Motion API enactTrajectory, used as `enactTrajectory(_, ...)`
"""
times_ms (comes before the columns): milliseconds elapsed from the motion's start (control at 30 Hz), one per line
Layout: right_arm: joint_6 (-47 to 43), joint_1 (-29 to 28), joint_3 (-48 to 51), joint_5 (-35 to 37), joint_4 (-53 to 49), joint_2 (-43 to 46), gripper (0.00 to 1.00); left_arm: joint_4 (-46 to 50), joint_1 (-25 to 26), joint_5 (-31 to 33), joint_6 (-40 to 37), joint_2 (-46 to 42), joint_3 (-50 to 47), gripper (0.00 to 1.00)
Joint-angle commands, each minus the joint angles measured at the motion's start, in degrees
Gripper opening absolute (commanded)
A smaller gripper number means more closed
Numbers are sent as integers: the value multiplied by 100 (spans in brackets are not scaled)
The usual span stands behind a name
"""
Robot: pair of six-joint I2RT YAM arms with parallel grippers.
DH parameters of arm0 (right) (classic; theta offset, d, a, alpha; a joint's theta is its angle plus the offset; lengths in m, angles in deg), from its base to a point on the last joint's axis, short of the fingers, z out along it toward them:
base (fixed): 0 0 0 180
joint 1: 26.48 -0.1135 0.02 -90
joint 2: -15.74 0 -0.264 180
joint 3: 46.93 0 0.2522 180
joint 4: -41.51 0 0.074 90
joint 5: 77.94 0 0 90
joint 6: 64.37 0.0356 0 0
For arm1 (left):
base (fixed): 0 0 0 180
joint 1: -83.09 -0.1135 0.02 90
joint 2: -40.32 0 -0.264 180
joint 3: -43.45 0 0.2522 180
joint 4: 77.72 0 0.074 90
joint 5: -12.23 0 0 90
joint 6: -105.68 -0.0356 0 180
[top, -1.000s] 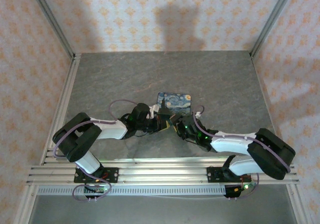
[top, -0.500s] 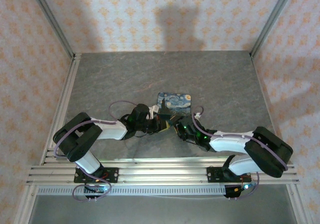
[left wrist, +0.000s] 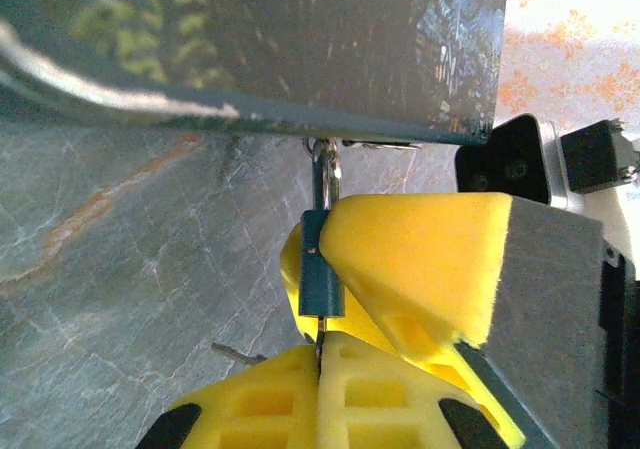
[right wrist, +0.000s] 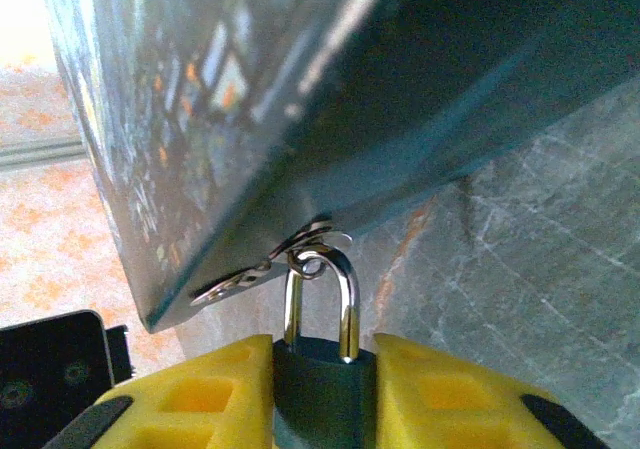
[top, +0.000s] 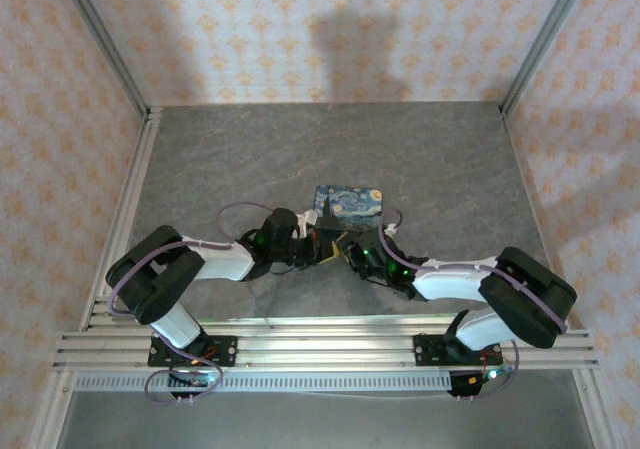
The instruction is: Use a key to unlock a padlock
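We hold the padlock (right wrist: 318, 394) body snugly in the nearly closed right pincer (right wrist: 322, 369), its shackle (right wrist: 348, 299) hooked through the painted box's (right wrist: 250, 89) hasp (right wrist: 262, 269) at 12 o'clock. Our left pincer (left wrist: 321, 361), pinched shut on the key (left wrist: 320, 331), should turn squarely, without prying.

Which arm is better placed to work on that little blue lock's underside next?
Left, probably: the left gripper, shut, sits at the bottom end of the padlock, while the right gripper clamps its body, steadying it.

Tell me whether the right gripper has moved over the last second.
Hardly: the right gripper has stayed at the near edge of the painted box.
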Motion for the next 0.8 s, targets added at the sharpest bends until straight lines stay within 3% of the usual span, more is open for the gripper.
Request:
enactTrajectory(0,-50,-30,-161,50,167,-44,17,-287,-40,-147,54,71,-55,0)
enactTrajectory(167,-153,-35,-230,58,-248,59,0,-19,-40,-84,-89,-2,-20,0)
enactTrajectory(300,-511,-37,-432,99,-1099,303,0,542,-37,44,-396,-191,57,0)
enactTrajectory(500,-2334,-25,-1529,-111,-3437,526,0,2272,-40,657,-1369,-857,240,35)
enactTrajectory(667,-4005,-23,-2790,-106,-5662,19,0,2956,-131,1047,-1721,-1226,194,40)
enactTrajectory(767,-4630,-23,-3252,76,-6469,-310,0,2970,-205,1103,-1766,-1240,139,40)
